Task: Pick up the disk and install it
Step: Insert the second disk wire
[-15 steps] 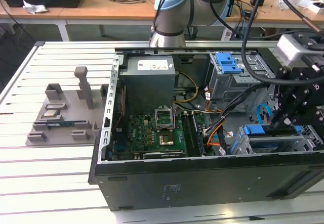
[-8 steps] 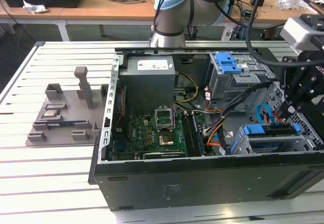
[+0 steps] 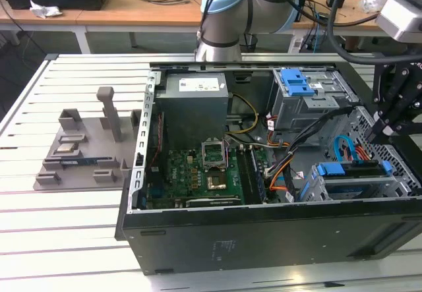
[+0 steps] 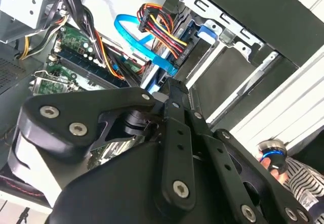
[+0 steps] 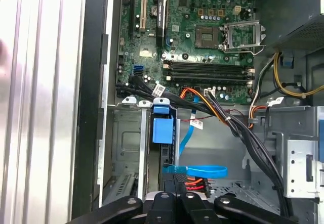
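My arm (image 3: pixel 227 8) is a fat silver tube with a light blue cap. My claw (image 4: pixel 174 133) is black metal, made of flat bars held by round silver screws.

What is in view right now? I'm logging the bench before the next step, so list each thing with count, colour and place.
computer case: one, black, open on the slatted table.
disk: one, blue carrier frame showing, sitting in the drive cage at the exterior view's right, below the gripper.
motherboard: one, green, on the case floor.
power supply box: one, grey with a white sticker, at the back of the case.
blue latch piece: one, on top of the upper metal bay.
blue flat cable: one, looped beside the cage.
grey fixture: one, on the table at the exterior view's left.
table: one, white slats.
robot arm: one, grey and pale blue, behind the case.
gripper: one, black, above the drive cage.
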`<state>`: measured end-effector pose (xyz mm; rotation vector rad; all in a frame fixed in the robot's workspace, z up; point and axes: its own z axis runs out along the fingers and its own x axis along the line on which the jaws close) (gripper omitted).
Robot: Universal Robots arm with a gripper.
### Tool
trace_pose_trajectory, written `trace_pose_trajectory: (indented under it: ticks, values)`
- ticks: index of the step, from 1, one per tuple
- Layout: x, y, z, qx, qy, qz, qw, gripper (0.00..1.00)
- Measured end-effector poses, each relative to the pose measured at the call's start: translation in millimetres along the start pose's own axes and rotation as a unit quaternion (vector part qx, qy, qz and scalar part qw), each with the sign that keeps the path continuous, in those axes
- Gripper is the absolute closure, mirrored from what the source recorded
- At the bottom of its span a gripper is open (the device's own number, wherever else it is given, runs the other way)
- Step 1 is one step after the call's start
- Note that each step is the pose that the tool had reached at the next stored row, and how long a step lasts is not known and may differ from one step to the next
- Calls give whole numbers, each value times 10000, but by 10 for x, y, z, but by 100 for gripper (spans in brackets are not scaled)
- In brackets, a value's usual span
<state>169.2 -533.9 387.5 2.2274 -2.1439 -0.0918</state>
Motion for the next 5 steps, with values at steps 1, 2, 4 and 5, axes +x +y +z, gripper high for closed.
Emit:
trace_pose_trajectory:
  ticks: [1,2,4,5]
  values:
    - [0,0,0,0,0,0,10000,89]
    - [0,0,-2,0,1,0,10000,89]
    - [0,0,-2,0,1,0,10000,89]
    - [0,0,-3,0,1,0,10000,89]
